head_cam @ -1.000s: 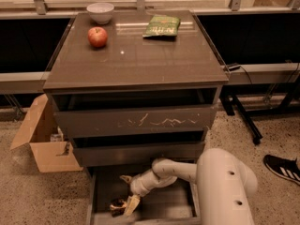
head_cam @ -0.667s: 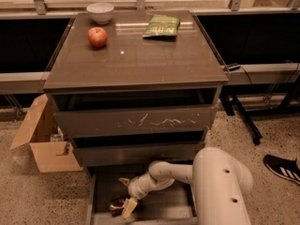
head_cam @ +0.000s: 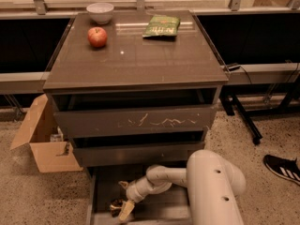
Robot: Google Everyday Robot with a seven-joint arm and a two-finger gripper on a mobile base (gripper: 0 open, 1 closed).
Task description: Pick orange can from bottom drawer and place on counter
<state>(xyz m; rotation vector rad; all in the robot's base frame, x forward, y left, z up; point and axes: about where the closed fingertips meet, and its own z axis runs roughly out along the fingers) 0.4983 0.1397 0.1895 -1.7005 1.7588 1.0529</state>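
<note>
The bottom drawer [head_cam: 101, 184] is pulled open at the foot of the cabinet. The orange can [head_cam: 115, 206] lies in it near the front left, dark and mottled. My gripper [head_cam: 123, 198] reaches down into the drawer from the right, and its wrist is just right of the can. Its fingers are spread, with one cream fingertip [head_cam: 125, 211] right beside the can and the other farther back. I cannot tell if it touches the can. The counter [head_cam: 140, 60] is the glossy top of the cabinet.
On the counter stand a red apple [head_cam: 97, 36], a white bowl [head_cam: 100, 11] and a green snack bag [head_cam: 161, 25]. The scratched-front drawer [head_cam: 136, 121] is partly open. An open cardboard box [head_cam: 44, 144] stands left of the cabinet. A person's shoe [head_cam: 282, 167] is at the right.
My gripper has shifted slightly left and lower in the bottom drawer, closer to the can. The can has not moved.
</note>
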